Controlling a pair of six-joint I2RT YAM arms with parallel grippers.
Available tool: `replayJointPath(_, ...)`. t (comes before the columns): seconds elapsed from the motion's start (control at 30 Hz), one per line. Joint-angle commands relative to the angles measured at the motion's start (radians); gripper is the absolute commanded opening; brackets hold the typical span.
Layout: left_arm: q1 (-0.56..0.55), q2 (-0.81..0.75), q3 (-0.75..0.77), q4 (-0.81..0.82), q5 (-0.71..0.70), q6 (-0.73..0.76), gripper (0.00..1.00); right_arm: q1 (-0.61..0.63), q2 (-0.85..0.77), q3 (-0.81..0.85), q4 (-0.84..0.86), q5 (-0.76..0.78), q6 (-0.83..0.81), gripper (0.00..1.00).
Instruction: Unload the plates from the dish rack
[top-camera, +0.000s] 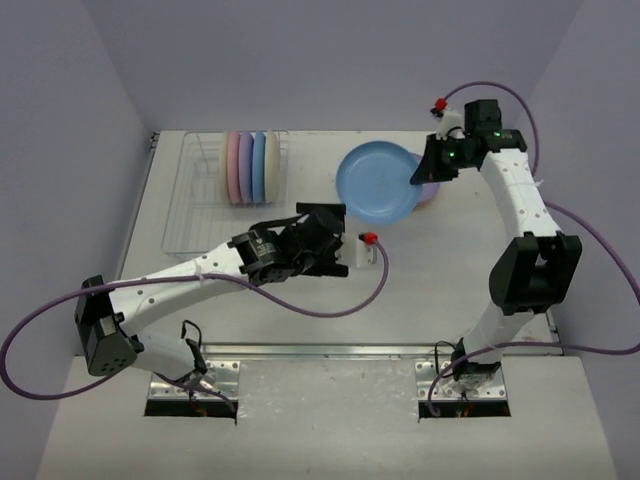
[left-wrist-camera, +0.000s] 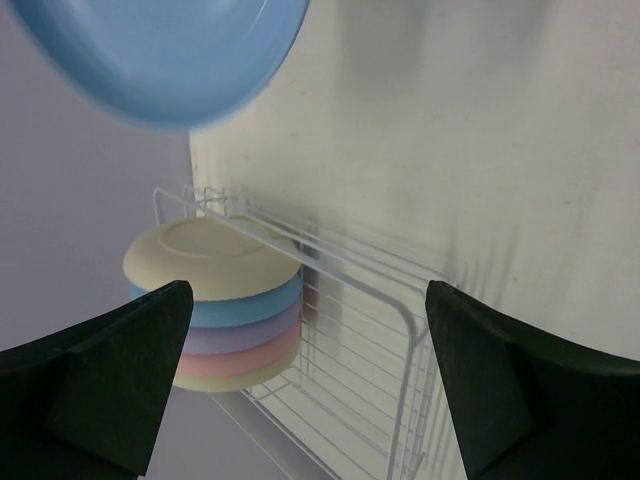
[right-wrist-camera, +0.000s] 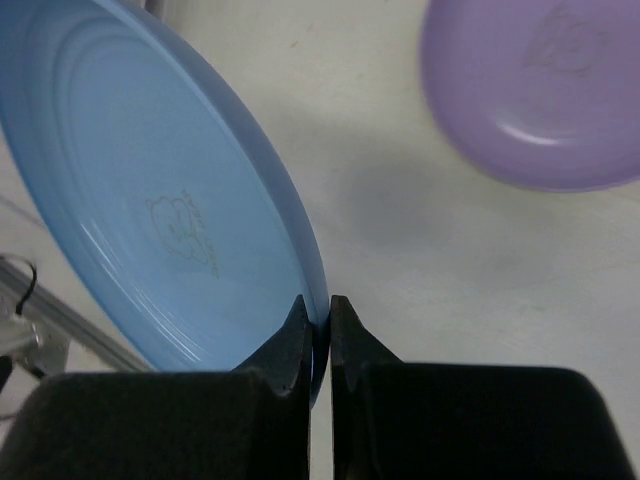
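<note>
Top view / right gripper: mine, clamped on the right edge of the blue plate, which is out of the dish rack and to its right.
Top view / lavender plate: on the table, partly hidden under the blue one.
Top view / racked plates: five on edge at the rack's far end - cream, pink, lavender, blue, cream.
Top view / left gripper: mine, near the blue plate's near edge, not touching it.
Left wrist / left gripper: jaws spread wide, nothing between them.
Left wrist / racked plates: in the dish rack, cream one facing me; blue plate at top of frame.
Right wrist / right gripper: jaws nearly closed - the rim of the blue plate is pinched between them, plate tilted.
Right wrist / lavender plate: flat on the table, apart from the blue one.
</note>
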Motion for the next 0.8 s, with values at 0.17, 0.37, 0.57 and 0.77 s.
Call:
replayJointPath(0.17,0.448,-0.103,0.337,0.077,0.164,-0.445,1.00,-0.189,0.174,0.239,0.064,0.030,0.086,0.00)
replayJointPath(0.37,0.757,-0.111,0.428,-0.010,0.381,-0.695,1.00,-0.199,0.356,0.397,0.068,0.046,0.099,0.00)
replayJointPath(0.57,0.914,-0.153,0.325,0.006,0.497,-0.840,0.99,-0.199,0.505,0.486,0.070,0.064,0.096,0.00)
replayJointPath(0.77,0.983,-0.156,0.271,0.016,0.591,-0.865,0.98,-0.200,0.571,0.475,0.106,0.088,0.092,0.01)
